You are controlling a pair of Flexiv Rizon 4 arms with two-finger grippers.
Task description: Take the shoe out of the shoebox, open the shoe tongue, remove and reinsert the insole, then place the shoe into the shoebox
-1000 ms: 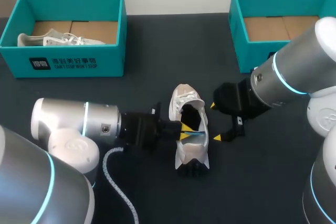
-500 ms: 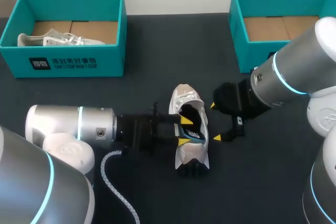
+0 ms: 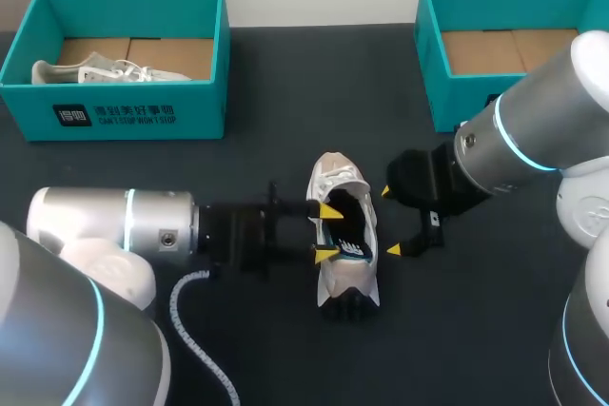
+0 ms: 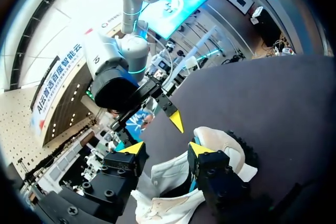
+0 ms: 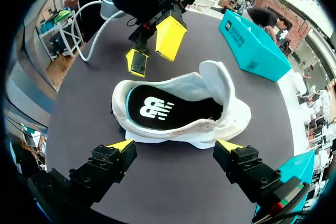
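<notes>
Dark counter point(image 3: 285, 73) seen from above, w/ two robot arms reaching in. L arm point(image 3: 124, 230) has slid back toward its own side over the last sec, so its silver body now sits further from the middle. R arm point(image 3: 533, 130) hasn't moved.

Two teal shoeboxes stand at the far edge. L shoebox point(image 3: 124, 111) holds a second white sneaker point(image 3: 95, 71). R shoebox point(image 3: 457, 106) shows its cardboard floor.

The task's white sneaker point(image 3: 344, 278) lies on the counter between the two sets of jaws, well apart from both boxes. Its tongue point(image 5: 218, 80) is folded back and the mouth is wide open.

L jaws were pinched together at the sneaker's rim a sec ago, apparently on the insole's edge. They're now spread open and grip nothing, w/ yellow tips point(image 3: 331, 211) hanging just beside the rim. R jaws are open too, holding nothing, near the sneaker's other side but not touching it.

Black insole point(image 5: 163, 111) lies flat inside the sneaker.

Judgement: insole looks reinserted & let go. What's left is prob. lifting the sneaker into a shoebox.
</notes>
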